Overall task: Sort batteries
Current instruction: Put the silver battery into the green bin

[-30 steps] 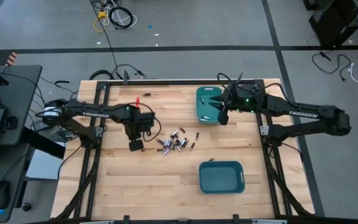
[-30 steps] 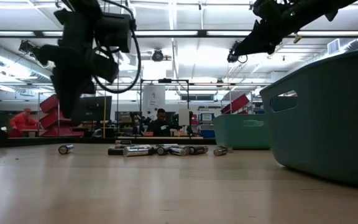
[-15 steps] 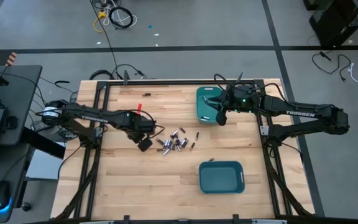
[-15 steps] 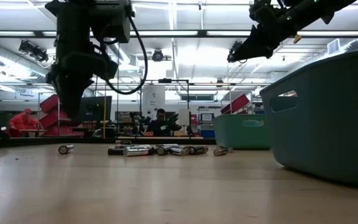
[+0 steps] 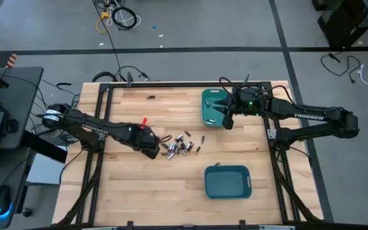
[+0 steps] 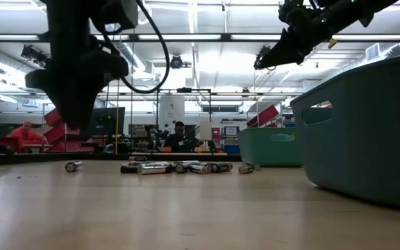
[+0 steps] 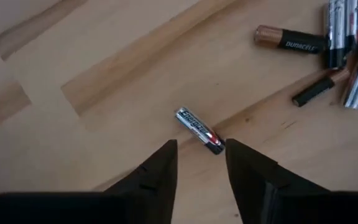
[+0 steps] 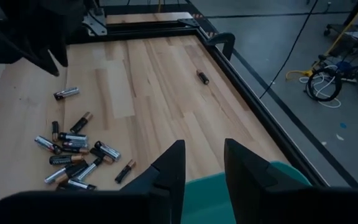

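I have the left end effector (image 7: 199,163) low over the wooden surface (image 5: 145,191), its fingers parted and empty, lined up on a single silver cell (image 7: 199,129) lying apart from the main pile. I judge this as the approach to a pick: the next move calls for dropping straight down so the fingers straddle that cell across its width, then closing. It lies at an angle to the fingers, so a small wrist turn may help.

The batteries (image 5: 181,146) lie in a loose cluster near the middle of the surface, between the two arms. They are small cylinders, some silvery, some dark with copper ends, several touching or overlapping. A stray one (image 5: 217,164) lies near the closer teal bin (image 5: 228,181).

The right end effector (image 8: 202,163) hangs above the far teal bin (image 5: 211,108), fingers apart with nothing between them. What that bin holds, I can't make out from here.
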